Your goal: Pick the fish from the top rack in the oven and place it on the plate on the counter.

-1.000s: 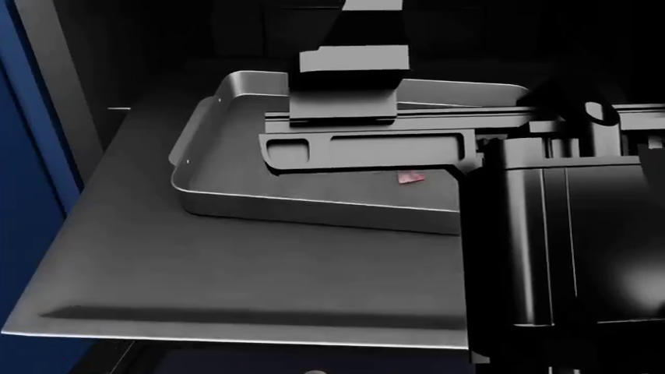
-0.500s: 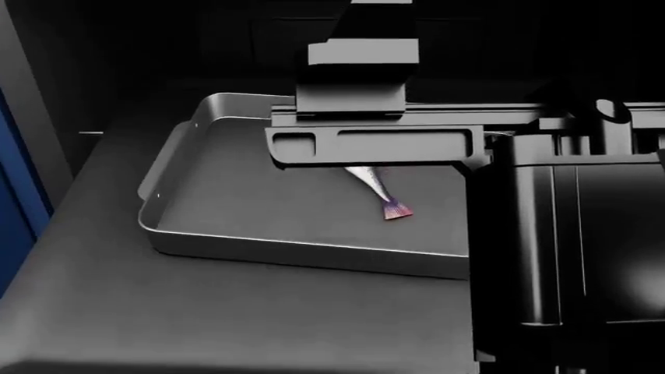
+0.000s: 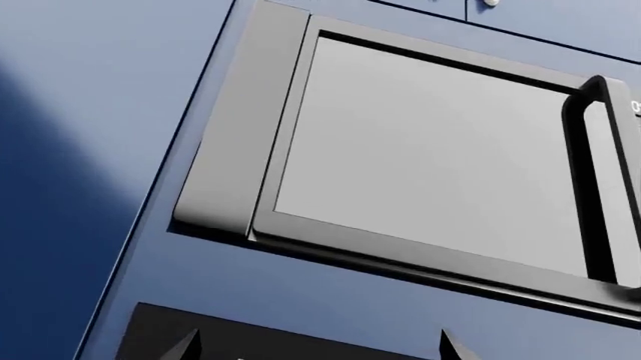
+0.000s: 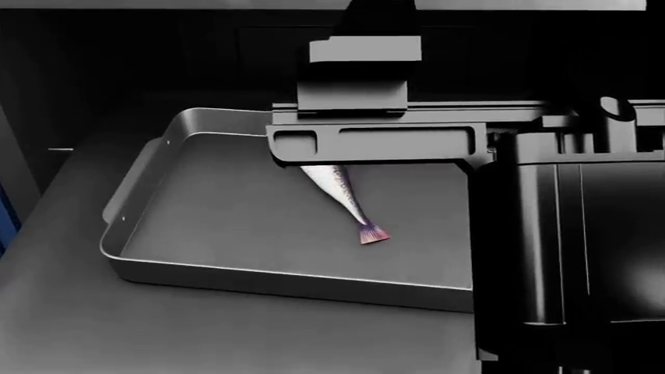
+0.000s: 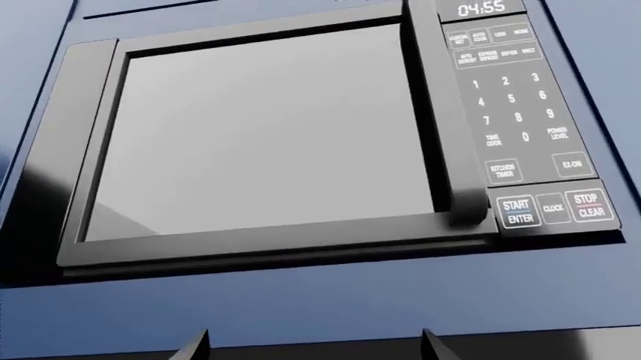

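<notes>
right gripper [image 5: 305, 346]: only two dark fingertips show in the right wrist view, set wide apart with nothing between them; it faces a microwave.
left gripper [image 3: 315, 349]: two dark fingertips show at the frame edge in the left wrist view, spread apart and holding nothing; it too faces the microwave.
fish [image 4: 341, 195]: lies in the tray, slanted, pinkish tail toward the tray's near rim, head end hidden under the robot's grey bracket.
tray [image 4: 140, 234]: shiny metal, raised rim, a handle on its left end; sits on the top rack, its right part hidden behind the robot's dark body.
top rack [image 4: 62, 312]: flat dark grey surface, reaching past the tray on the near and left sides.
oven [image 4: 124, 62]: dark, shadowy cavity behind the tray.
microwave [image 5: 270, 135]: black frame, grey door, keypad beside the door, clock reads 04:55; set among navy blue cabinet fronts [image 5: 331, 300].
plate, counter: not in view.
</notes>
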You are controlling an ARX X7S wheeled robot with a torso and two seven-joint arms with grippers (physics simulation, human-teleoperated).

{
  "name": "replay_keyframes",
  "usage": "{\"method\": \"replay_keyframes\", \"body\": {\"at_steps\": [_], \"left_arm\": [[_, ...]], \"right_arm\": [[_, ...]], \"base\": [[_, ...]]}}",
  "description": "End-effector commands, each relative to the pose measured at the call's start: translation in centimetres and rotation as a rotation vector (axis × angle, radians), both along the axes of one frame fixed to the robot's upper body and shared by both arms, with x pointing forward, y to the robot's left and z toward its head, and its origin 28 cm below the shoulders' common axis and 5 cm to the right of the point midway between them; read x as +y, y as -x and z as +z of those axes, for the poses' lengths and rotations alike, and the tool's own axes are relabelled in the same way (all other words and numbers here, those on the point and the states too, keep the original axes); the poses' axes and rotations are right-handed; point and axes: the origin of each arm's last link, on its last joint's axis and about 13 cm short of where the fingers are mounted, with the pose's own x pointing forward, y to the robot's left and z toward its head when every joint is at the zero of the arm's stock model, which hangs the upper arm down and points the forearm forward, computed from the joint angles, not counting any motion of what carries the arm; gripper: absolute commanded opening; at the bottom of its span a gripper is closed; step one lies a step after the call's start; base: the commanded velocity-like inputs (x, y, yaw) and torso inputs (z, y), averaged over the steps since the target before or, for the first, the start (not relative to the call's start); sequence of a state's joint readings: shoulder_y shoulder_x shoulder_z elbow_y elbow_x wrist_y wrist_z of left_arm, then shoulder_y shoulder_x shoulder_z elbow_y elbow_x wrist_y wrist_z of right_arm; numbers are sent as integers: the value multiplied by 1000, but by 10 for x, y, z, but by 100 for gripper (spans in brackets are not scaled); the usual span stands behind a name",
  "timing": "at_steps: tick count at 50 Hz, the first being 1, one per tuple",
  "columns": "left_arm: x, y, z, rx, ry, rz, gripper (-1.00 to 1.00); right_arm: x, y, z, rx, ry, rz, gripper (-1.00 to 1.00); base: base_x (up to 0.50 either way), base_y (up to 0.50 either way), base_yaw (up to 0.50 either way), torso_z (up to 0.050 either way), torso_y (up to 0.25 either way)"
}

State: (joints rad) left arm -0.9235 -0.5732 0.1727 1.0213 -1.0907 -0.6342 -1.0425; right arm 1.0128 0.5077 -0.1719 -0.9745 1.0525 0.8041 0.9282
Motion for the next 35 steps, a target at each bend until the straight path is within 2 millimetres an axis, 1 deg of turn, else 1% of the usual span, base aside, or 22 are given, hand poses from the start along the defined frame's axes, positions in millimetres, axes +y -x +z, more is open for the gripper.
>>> {"method": "replay_keyframes", "body": {"at_steps": [1, 3, 5, 7, 8, 11, 14, 15, 16, 17, 18, 23, 25, 28, 32, 35], "left_arm": [[1, 1, 0, -3, 8, 5, 100], [2, 1, 0, -2, 12, 7, 100], [2, 2, 0, -4, 14, 8, 100], [3, 2, 0, -5, 22, 11, 100], [3, 3, 0, -7, 22, 12, 100], [4, 4, 0, -11, 27, 14, 100], [4, 5, 0, -12, 33, 15, 100], [4, 5, 0, -11, 34, 14, 100], [4, 6, 0, -11, 34, 12, 100], [4, 7, 0, -12, 37, 12, 100], [5, 7, 0, -13, 38, 14, 100], [5, 9, 1, -17, 40, 16, 100], [6, 10, 1, -18, 43, 19, 100], [6, 11, 2, -21, 43, 23, 100], [7, 13, 2, -24, 43, 29, 100], [6, 13, 3, -25, 42, 27, 100]], "right_arm": [[-7, -8, 9, -13, 43, -12, 100], [-10, -11, 11, -6, 44, -12, 100], [-12, -16, 14, 10, 89, -11, 100], [-16, -25, 19, 64, 142, 1, 100], [-18, -28, 22, 83, 141, 9, 100], [-24, -36, 26, 127, 201, 16, 100], [-26, -41, 22, 229, 327, 68, 100], [-27, -41, 21, 246, 337, 77, 100], [-27, -42, 20, 301, 300, 136, 100], [-29, -45, 23, 320, 273, 126, 100], [-31, -50, 23, 332, 303, 115, 100], [-34, -66, 31, 358, 340, 129, 100], [-37, -78, 33, 369, 358, 131, 100], [-40, -88, 32, 390, 337, 141, 100], [-46, -104, 23, 434, 301, 136, 100], [-47, -112, 21, 450, 294, 143, 100]], "base": [[0, 0, 0, 0, 0], [0, 0, 0, 0, 0], [0, 0, 0, 0, 0], [0, 0, 0, 0, 0], [0, 0, 0, 0, 0], [0, 0, 0, 0, 0], [0, 0, 0, 0, 0], [0, 0, 0, 0, 0], [0, 0, 0, 0, 0], [0, 0, 0, 0, 0], [0, 0, 0, 0, 0], [0, 0, 0, 0, 0], [0, 0, 0, 0, 0], [0, 0, 0, 0, 0], [0, 0, 0, 0, 0], [0, 0, 0, 0, 0]]}}
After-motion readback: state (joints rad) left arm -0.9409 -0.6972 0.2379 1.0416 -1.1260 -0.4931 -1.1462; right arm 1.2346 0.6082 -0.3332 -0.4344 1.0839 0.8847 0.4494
